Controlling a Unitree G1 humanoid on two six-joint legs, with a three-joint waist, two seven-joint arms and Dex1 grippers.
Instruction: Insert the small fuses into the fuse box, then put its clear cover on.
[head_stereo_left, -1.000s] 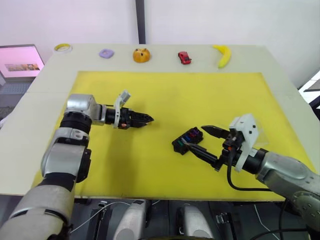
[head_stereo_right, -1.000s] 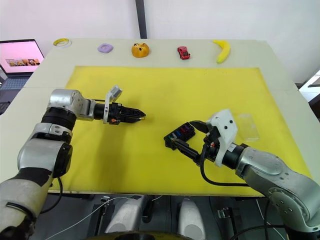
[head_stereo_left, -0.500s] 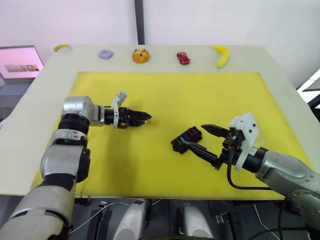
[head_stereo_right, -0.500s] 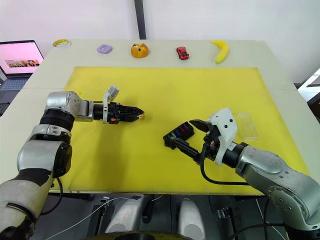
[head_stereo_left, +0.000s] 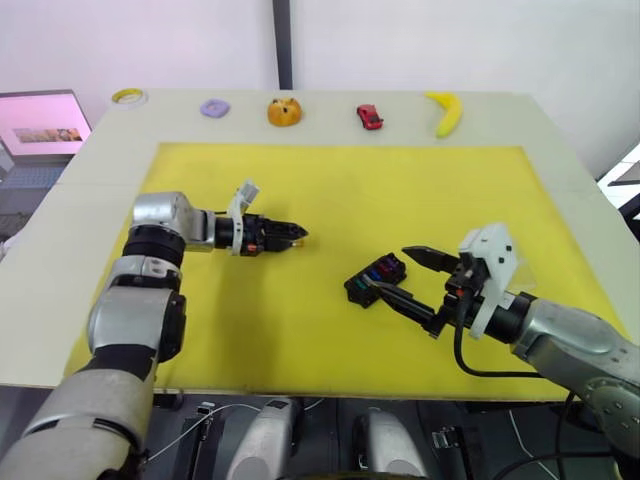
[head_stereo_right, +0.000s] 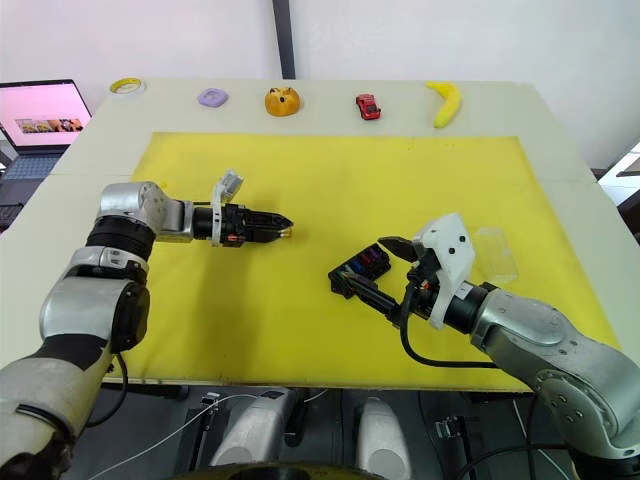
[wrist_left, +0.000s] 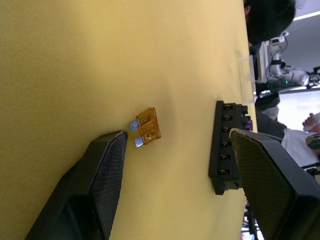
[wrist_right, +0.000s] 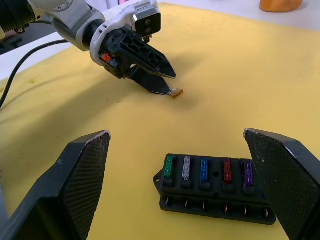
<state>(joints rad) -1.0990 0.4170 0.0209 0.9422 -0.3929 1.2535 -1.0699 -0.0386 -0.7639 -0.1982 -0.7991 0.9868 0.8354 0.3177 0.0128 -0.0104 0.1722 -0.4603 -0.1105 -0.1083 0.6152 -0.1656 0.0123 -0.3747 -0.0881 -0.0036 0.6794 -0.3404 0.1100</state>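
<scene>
On the yellow mat (head_stereo_left: 330, 190), the black fuse box (head_stereo_left: 375, 280) lies right of centre, towards the near edge. Five fuses (wrist_right: 204, 169) stand in its row of slots: green, clear-grey, blue, red and purple. No writing can be read on the box or the fuses.

The right gripper (head_stereo_left: 400, 277) is spread wide, with one finger on either side of the box and neither touching it. The clear cover (head_stereo_right: 495, 252) lies flat on the mat just right of that gripper, towards the mat's right edge.

The left gripper (head_stereo_right: 283, 226) lies low over the mat left of centre, well apart from the box, fingers parted and holding nothing. An amber fuse (wrist_left: 148, 127) lies on the mat at its fingertips, touching neither.

Along the far table edge lie a tape roll (head_stereo_left: 126, 96), a purple piece (head_stereo_left: 213, 107), an orange toy (head_stereo_left: 283, 111), a red toy car (head_stereo_left: 369, 116) and a banana (head_stereo_left: 446, 110). A laptop (head_stereo_right: 42, 108) stands far left; its screen cannot be read.
</scene>
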